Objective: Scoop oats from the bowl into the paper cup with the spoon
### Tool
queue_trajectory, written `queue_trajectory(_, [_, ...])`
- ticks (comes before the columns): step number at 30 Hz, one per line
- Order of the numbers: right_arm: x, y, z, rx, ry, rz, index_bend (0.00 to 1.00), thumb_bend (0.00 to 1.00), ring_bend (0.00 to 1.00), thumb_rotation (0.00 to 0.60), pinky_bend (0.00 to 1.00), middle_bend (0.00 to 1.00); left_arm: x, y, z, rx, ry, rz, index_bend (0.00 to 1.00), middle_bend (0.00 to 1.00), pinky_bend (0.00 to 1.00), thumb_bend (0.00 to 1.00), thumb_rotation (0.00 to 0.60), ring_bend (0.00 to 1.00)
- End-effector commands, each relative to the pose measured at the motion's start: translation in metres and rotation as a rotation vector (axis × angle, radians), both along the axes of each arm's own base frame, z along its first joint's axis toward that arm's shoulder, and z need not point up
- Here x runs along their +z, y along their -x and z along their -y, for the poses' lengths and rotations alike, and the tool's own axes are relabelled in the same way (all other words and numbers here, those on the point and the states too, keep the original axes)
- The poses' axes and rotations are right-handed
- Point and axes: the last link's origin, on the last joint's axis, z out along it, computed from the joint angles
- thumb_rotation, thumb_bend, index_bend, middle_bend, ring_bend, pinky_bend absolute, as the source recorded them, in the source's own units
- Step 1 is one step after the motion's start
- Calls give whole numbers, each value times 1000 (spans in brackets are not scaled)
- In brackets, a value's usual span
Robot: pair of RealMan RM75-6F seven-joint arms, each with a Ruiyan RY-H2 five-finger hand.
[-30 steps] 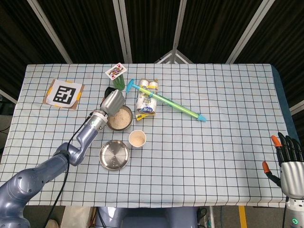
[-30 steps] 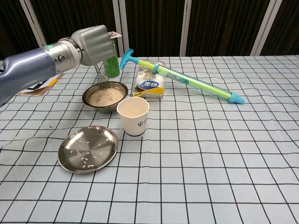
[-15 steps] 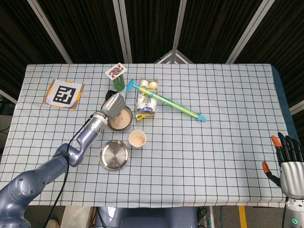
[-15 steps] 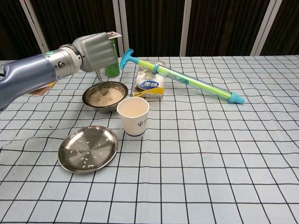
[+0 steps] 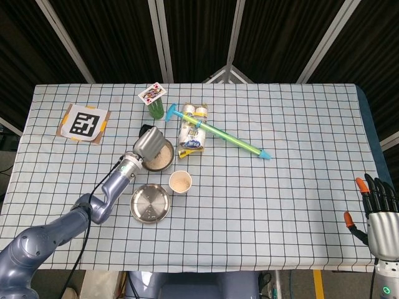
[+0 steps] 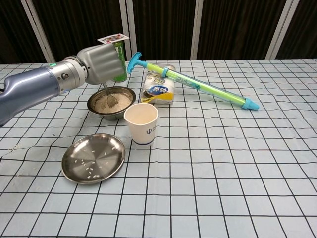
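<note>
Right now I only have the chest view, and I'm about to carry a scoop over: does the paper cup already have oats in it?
Observer: Yes. From the head view, the paper cup has oats covering its bottom.
Operator: Where is the right hand? It's outside my picture.
Observer: The right hand is off the table's near right corner, fingers spread, holding nothing.
Operator: What's the card at my far left? It's mostly hidden.
Observer: A black-and-white marker card, lying flat near the far left corner.
</note>
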Motion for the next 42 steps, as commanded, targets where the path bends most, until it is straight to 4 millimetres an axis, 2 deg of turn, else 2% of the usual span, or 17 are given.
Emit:
queue_trajectory(1, [0, 0, 0, 0, -1, 0, 0, 383, 0, 600, 87, 44, -2, 4, 4, 45, 10, 31, 571, 1000, 1000, 492, 600, 1000])
queue_trajectory(11, [0, 0, 0, 0, 0, -1, 0, 383, 0, 600, 87, 44, -6, 15, 14, 250, 26, 186, 571, 1000, 1000, 492, 600, 1000])
queue_trajectory(20, [0, 0, 0, -1, -3, -1, 0, 383, 0, 600, 87, 44, -1, 16, 18, 421, -7, 349, 571, 1000, 1000, 491, 600, 1000])
queue_trajectory(31, [0, 0, 0, -2, -4, -3, 0, 383, 0, 600, 87, 44, 7, 10, 17, 487, -41, 460, 575, 1000, 1000, 490, 600, 1000])
queue_trajectory(42, [0, 0, 0, -4, -6, -3, 0, 384, 0, 600, 87, 44, 14, 12, 20, 533, -48, 541, 573, 1000, 1000, 490, 600, 1000])
